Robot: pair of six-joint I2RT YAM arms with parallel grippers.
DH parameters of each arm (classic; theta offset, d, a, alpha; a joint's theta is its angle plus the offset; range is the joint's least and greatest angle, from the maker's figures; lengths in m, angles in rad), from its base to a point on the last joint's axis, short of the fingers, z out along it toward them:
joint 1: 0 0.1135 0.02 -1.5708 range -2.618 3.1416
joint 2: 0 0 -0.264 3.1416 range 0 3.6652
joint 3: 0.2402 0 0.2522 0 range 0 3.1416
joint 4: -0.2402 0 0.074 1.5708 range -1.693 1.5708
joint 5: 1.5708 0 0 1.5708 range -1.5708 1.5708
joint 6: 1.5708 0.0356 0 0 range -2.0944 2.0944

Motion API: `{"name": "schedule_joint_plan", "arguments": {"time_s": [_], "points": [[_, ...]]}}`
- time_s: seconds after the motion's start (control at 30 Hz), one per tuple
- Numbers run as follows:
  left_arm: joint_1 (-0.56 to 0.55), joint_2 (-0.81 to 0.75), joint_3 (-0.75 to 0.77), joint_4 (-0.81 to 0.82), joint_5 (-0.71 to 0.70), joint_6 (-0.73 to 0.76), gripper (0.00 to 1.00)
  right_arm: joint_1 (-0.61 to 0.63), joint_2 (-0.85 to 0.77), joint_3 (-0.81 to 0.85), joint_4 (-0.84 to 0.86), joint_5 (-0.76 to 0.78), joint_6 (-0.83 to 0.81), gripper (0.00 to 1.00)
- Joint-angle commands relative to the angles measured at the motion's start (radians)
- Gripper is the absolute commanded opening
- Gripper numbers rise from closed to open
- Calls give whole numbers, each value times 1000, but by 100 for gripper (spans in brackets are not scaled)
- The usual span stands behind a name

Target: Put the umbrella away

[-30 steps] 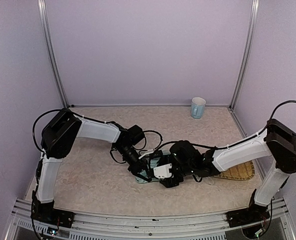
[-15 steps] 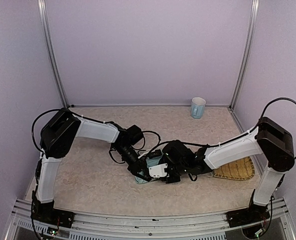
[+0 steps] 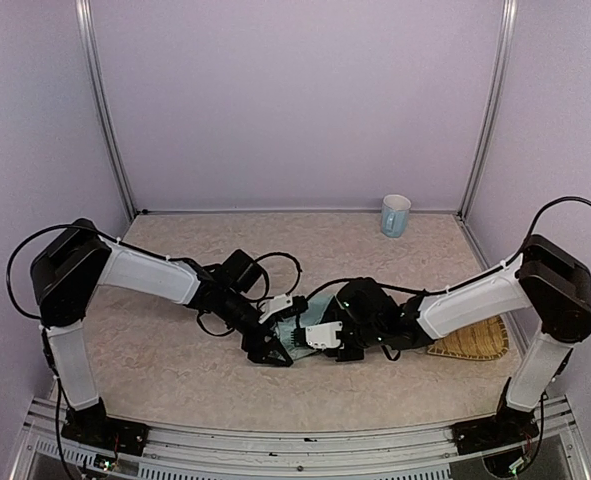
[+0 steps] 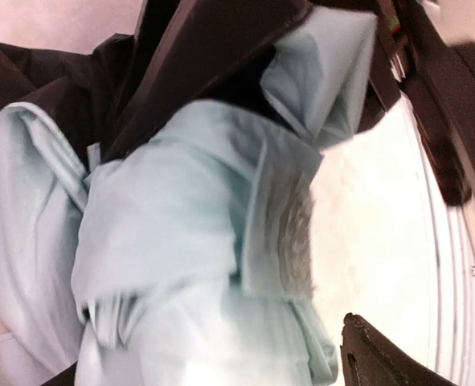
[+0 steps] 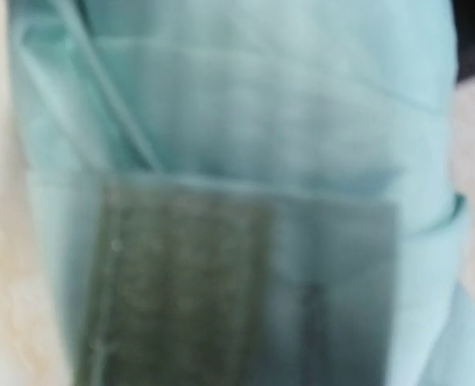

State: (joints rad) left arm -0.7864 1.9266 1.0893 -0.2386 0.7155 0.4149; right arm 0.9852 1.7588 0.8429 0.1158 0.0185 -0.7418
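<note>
1. Beige speckled counter [image 3: 175,385] inside lilac walls [image 3: 295,100]. The umbrella [image 3: 293,330] lies just toward 6 o'clock from the counter's middle, as a crumpled mint bundle with black lining showing.
2. A grey fastening strap [image 5: 221,289] lies across the folded fabric; it is blurred in the right wrist view.
3. The left claw [image 3: 273,352] is at the umbrella's 7 o'clock edge with its fingers spread, one fingertip [image 4: 382,362] clear of the fabric.
4. The right claw [image 3: 313,338] sits against the umbrella from 3 o'clock. Its fingers are hidden, so I cannot tell whether it pinches anything.
5. A straw mat [image 3: 470,342] lies at 4 o'clock, partly under the right arm.
6. A pale blue mug [image 3: 395,215] stands at 1 o'clock, well apart.
</note>
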Motion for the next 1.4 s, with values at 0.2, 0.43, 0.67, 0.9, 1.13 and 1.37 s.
{"name": "schedule_joint_plan", "arguments": {"time_s": [0.2,0.43,0.67,0.9,1.13,1.37], "points": [[37,-208,-189,399,-163,-71,88,-75,-161,-99,214,6,69,0],[30,-481,-369,659,-474,-16,99,-104,-260,-123,263,36,13,0],[25,-641,-345,718,-587,92,99,-134,-387,-47,188,13,-71,0],[67,-591,-362,1132,-288,-258,99,-199,-445,79,96,-43,-63,0],[-47,-489,-311,1070,-152,-237,76,-217,-433,244,-36,-46,-21,0],[-6,-314,-314,1387,-36,-439,66,-220,-444,337,-105,-134,-13,0]]}}
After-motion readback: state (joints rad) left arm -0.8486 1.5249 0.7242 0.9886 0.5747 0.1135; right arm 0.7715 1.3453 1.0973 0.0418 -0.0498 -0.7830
